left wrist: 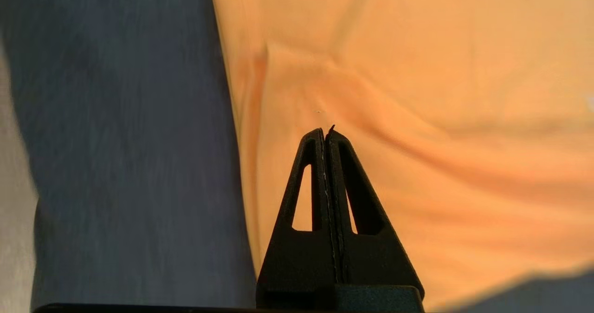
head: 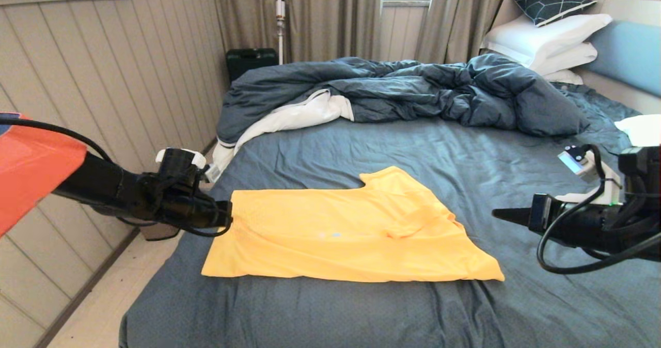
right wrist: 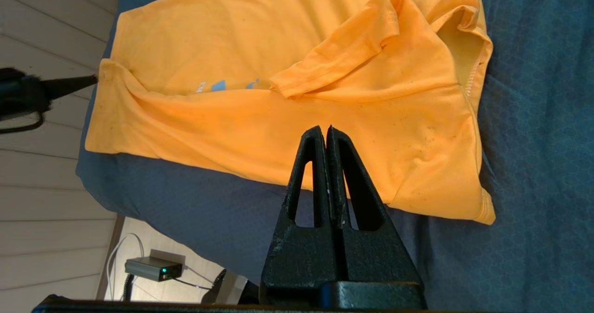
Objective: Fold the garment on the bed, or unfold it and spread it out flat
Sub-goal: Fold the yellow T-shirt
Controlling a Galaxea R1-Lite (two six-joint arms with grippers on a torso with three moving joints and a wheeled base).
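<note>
The garment (head: 335,234), a bright yellow T-shirt, lies on the near half of the bed (head: 361,146), folded lengthwise with one sleeve turned onto its body. A bit of its pale blue print (right wrist: 218,85) shows at the fold. My left gripper (head: 230,217) is at the shirt's left edge, shut on the garment (left wrist: 441,94); the cloth puckers toward its tip (right wrist: 95,77). My right gripper (head: 494,214) hovers to the right of the shirt, apart from it. In the right wrist view that gripper (right wrist: 325,128) is shut with nothing in it, beside the garment (right wrist: 278,118).
A rumpled dark blue duvet (head: 413,87) with white lining fills the far half of the bed. White pillows (head: 547,38) and the blue headboard (head: 630,53) are at the far right. A panelled wall runs along the left, and a small box (right wrist: 153,269) sits on the floor beside the bed.
</note>
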